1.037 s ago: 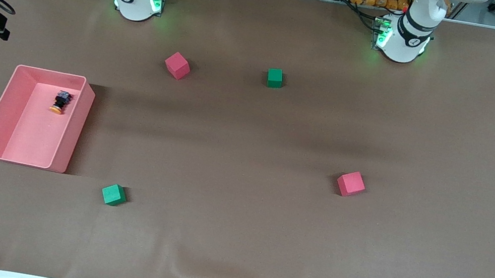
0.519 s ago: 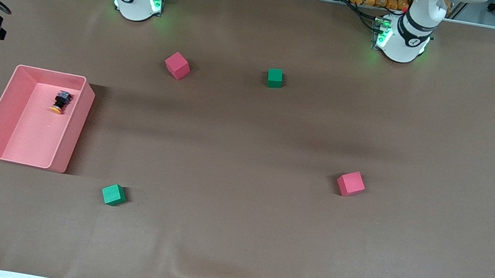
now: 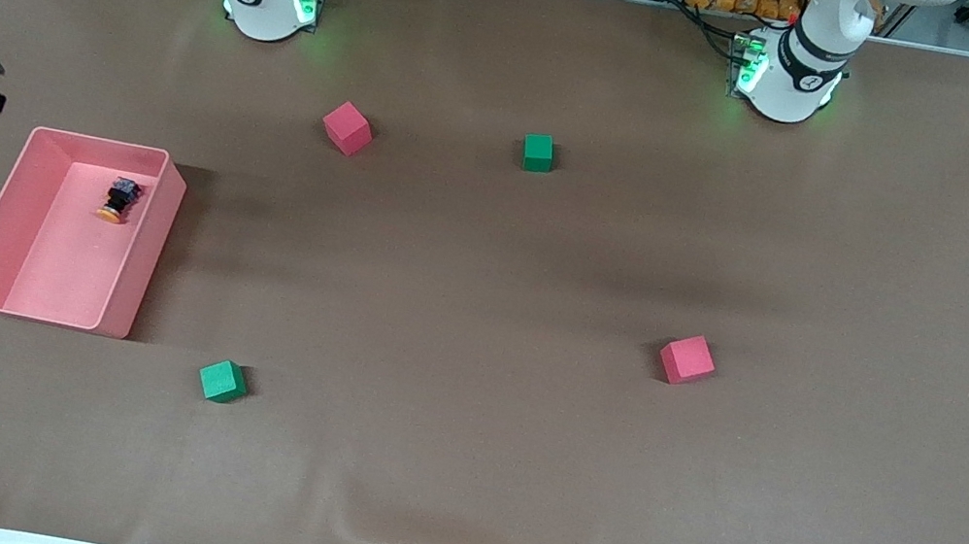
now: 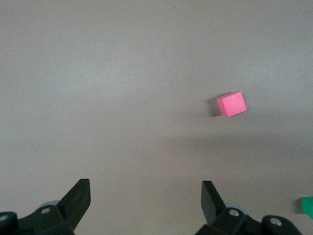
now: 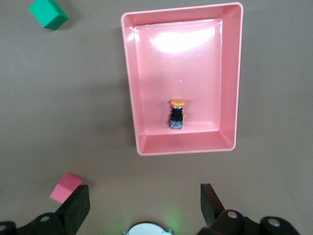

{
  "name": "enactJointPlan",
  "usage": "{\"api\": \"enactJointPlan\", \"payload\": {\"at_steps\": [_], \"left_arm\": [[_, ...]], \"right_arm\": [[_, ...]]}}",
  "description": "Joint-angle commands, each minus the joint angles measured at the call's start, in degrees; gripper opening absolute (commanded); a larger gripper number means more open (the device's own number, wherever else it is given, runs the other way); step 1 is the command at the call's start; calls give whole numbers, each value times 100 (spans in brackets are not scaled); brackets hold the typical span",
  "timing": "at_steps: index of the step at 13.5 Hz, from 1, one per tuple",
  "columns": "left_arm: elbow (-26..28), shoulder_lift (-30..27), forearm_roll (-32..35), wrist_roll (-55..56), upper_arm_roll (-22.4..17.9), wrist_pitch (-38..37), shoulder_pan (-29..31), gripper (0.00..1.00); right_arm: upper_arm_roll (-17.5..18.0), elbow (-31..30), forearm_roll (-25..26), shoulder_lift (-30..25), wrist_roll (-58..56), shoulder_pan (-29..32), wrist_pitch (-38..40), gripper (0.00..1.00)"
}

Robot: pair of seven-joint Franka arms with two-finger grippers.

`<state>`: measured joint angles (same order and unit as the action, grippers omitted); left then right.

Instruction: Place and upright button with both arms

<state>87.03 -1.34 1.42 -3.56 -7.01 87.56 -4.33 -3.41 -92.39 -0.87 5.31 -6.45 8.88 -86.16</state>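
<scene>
With the right hand (image 5: 142,203) newly shifted high over the pink tray (image 3: 138,253), fingers spread, the button (image 3: 116,201) lies untouched on its side inside; the left hand (image 4: 145,198) waits, fingers spread, over bare tabletop (image 3: 452,464).

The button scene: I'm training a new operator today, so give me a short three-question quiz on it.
1. True or false: the button lies on its side in the pink tray.
2. How many foam cubes are on the table: A two, B four, C six?
3. Fill in: both the left gripper and the right gripper are ____.

Key: 1 true; 2 B; 3 open.
</scene>
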Motion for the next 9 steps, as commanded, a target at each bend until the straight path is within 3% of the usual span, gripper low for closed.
{"api": "enactJointPlan", "payload": {"at_steps": [1,5,9], "left_arm": [[-64,20,-27,-128,7,-81,46,100],[-55,20,-27,-154,-2,-81,46,100],[-64,20,-27,-154,-11,-81,55,100]], "right_arm": [[60,-629,95,-39,-155,184,-610,100],[68,-1675,404,145,-155,193,-2191,100],[68,-2378,404,348,-225,325,-3097,100]]}}
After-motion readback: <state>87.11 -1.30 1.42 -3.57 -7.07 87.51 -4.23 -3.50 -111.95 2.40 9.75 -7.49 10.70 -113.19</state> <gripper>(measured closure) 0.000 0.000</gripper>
